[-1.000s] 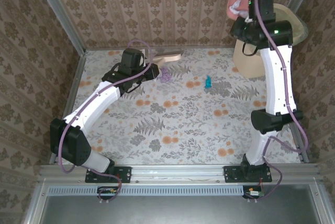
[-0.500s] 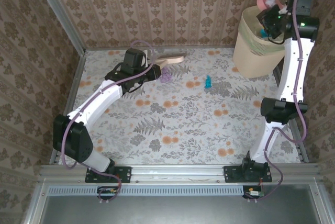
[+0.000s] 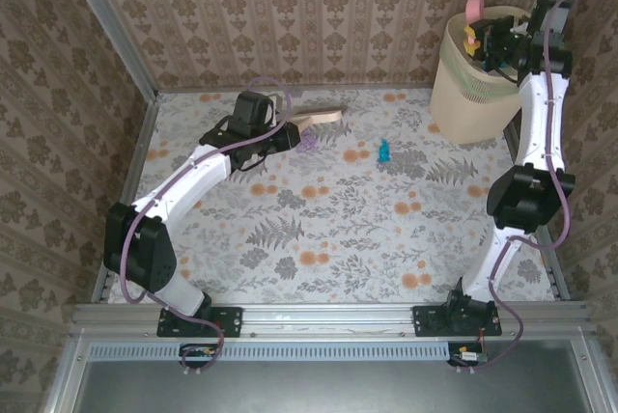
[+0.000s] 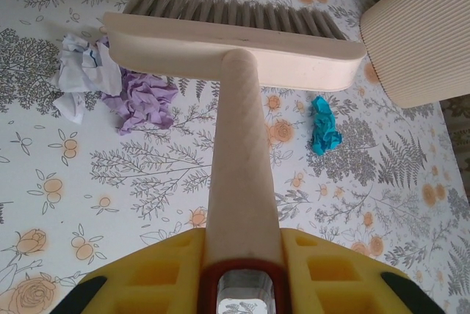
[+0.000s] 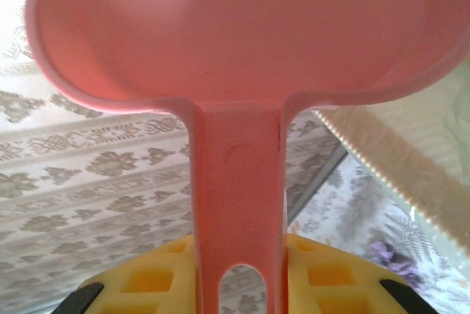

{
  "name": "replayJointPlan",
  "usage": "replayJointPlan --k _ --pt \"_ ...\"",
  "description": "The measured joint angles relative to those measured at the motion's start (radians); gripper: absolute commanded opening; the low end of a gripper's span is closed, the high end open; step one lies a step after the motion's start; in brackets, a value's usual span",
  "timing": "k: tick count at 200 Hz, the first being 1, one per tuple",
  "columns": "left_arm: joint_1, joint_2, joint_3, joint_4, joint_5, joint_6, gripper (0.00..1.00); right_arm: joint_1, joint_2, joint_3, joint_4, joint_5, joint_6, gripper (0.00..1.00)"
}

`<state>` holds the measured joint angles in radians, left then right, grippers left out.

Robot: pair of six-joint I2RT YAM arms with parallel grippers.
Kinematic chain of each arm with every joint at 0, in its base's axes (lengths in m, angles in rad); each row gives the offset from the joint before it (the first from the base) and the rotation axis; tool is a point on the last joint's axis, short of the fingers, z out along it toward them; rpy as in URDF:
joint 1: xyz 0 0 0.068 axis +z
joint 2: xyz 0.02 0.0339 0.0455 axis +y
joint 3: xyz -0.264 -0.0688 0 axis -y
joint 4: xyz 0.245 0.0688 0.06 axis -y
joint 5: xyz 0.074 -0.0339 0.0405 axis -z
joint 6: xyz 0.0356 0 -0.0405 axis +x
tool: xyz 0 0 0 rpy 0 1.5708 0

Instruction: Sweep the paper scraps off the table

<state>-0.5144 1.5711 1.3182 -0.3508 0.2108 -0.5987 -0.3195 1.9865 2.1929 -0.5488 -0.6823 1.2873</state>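
Since the earlier frame the left arm has nudged its brush (image 4: 233, 48) slightly rightward, and the right arm has swung back and to the right, so its pan now stands on edge over the bin.

The left gripper (image 4: 239, 259) is clamped on the brush handle, with the head held low over the far part of the tabletop (image 3: 338, 225) and its bristles pointing away. Of the paper scraps, a white wad (image 4: 79, 73) and a purple wad (image 4: 144, 100) lie together just beside the head's left end, on its near side. A teal wad (image 4: 323, 126) lies apart to the right, between the brush and the ribbed beige bin (image 3: 467, 96). The right gripper (image 5: 239, 274) is closed on the handle of the pink dustpan (image 5: 235, 31), raised above the bin's rim.
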Motion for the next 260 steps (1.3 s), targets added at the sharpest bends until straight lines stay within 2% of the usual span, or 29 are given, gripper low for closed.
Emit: replayJointPlan --k 23,57,117,157,178,205,260 --pt "0.0 0.0 0.002 0.0 0.003 0.0 0.0 -0.019 -0.069 -0.157 0.174 -0.008 0.132 0.0" --pt "0.0 0.0 0.007 0.0 0.007 0.0 0.0 -0.034 -0.116 -0.186 0.285 -0.011 0.196 0.0" --pt "-0.001 0.0 0.007 0.0 0.013 0.0 0.0 -0.035 -0.21 -0.191 0.306 -0.014 0.2 0.0" --pt "-0.001 0.0 0.007 0.0 0.014 0.0 0.0 -0.013 -0.296 -0.246 0.231 0.014 0.087 0.0" --pt "-0.001 0.0 0.007 0.0 0.015 0.0 0.0 0.044 -0.397 -0.349 0.185 0.064 -0.01 0.0" --pt "-0.002 0.0 0.007 0.0 0.019 0.0 0.0 0.167 -0.521 -0.45 0.093 0.163 -0.187 0.0" --pt "-0.002 0.0 0.007 0.001 0.018 0.0 0.0 0.486 -0.726 -0.569 -0.146 0.526 -0.592 0.0"
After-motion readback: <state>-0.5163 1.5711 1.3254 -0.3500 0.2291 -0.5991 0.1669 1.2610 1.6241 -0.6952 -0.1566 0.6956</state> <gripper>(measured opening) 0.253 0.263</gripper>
